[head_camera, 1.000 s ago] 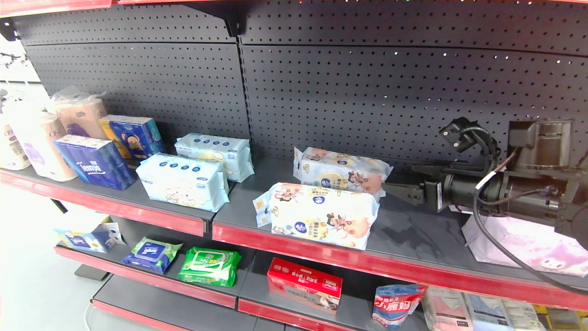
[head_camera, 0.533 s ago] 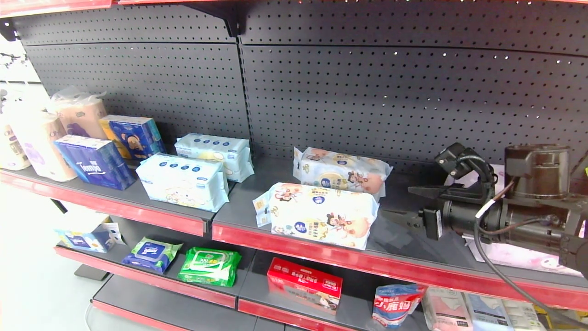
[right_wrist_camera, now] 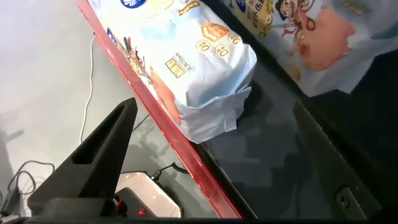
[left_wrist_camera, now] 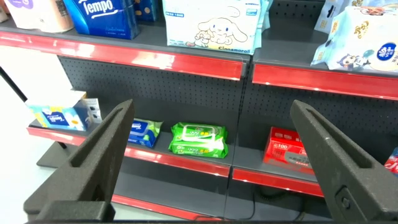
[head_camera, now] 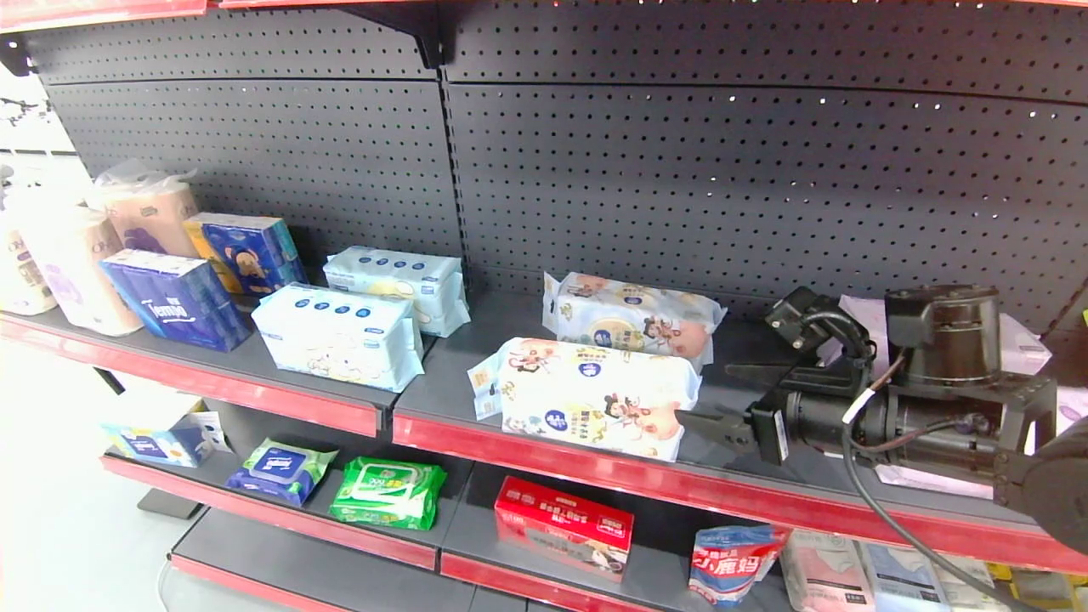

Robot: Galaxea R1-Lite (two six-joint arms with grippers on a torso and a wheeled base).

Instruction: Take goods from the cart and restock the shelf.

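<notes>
Right gripper (head_camera: 733,401) spread wide, empty, just beside the white cartoon-printed soft tissue pack (head_camera: 595,398) lying at the red front lip (head_camera: 442,436) of the grey metal shelf (head_camera: 508,319) — a sideways swing could push it off.

Right claw (head_camera: 705,393) lowered, shifted left toward shelf (head_camera: 765,501) front edge; more of pink pack (head_camera: 1024,350) exposed behind.

The left gripper (left_wrist_camera: 211,104) has its black wedge-shaped fingers (left_wrist_camera: 93,155) spread wide, and well beyond, between their tips, a flat green plastic wipes pack (left_wrist_camera: 198,138) lies on a red-edged shelf (left_wrist_camera: 186,164).
</notes>
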